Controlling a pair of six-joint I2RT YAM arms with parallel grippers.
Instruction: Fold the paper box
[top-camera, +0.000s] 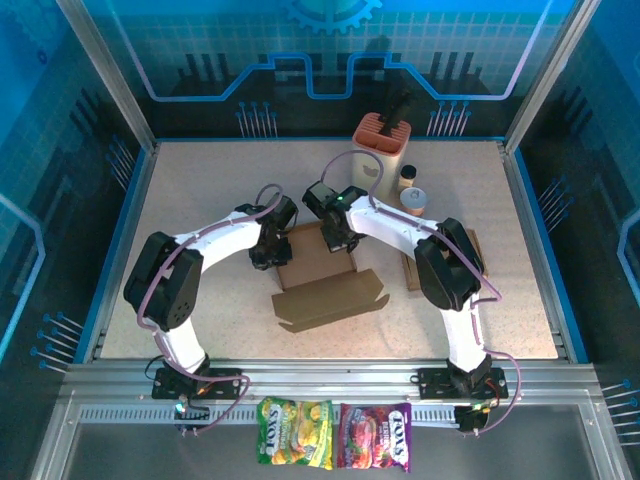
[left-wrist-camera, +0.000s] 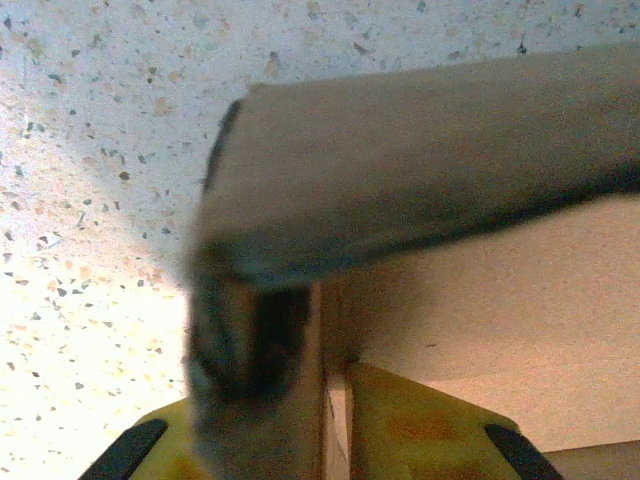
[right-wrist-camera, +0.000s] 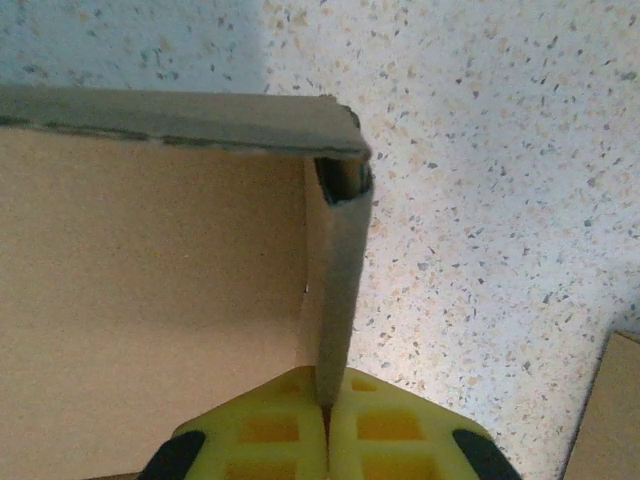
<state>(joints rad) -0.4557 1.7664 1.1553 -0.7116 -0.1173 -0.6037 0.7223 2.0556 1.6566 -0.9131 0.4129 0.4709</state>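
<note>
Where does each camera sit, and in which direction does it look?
Top external: above and behind the arms, looking down on the table; both arms show, left gripper and right gripper at the paper box.
Left wrist: on the left wrist, facing a box wall and the table past its yellow fingers.
Right wrist: on the right wrist, facing a box wall pinched in its yellow fingers.
Shared: both wrist views show box walls over speckled table.
</note>
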